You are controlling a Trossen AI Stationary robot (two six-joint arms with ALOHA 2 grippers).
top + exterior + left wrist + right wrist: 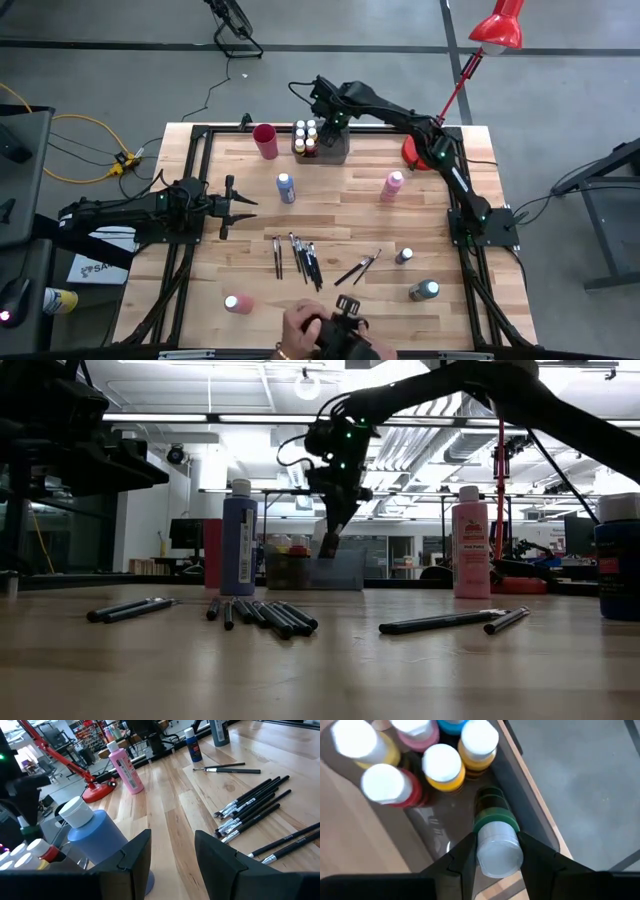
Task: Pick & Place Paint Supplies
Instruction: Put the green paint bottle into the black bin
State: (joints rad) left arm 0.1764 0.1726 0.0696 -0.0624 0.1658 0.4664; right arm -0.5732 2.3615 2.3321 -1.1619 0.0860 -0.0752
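My right gripper (pixel 495 855) reaches out over the grey tray (pixel 337 152) at the table's far edge, shut on a green bottle with a white cap (pixel 495 827). Several capped bottles (pixel 442 767) stand in the tray beside it. On the table stand a blue bottle (pixel 286 187) and a pink bottle (pixel 392 185). A row of dark brushes (pixel 302 258) lies flat, with two more brushes (pixel 358 267) to its right. My left gripper (pixel 240 205) waits open at the table's left, next to the blue bottle (pixel 95 837). My right gripper pinches the bottle's white cap (pixel 499 851) between its two fingers. The fingers come from above, slanting steeply down. The green body (pixel 492 810) hangs below them over the tray's bare end; whether its base touches the tray floor I cannot tell.
A red cup (pixel 265 140) stands left of the tray. A red lamp base (pixel 415 152) sits to the tray's right. Small bottles (pixel 404 256), (pixel 424 291) and a pink one (pixel 237 303) stand nearer. A person's hand (pixel 300 328) with a dark device is at the near edge.
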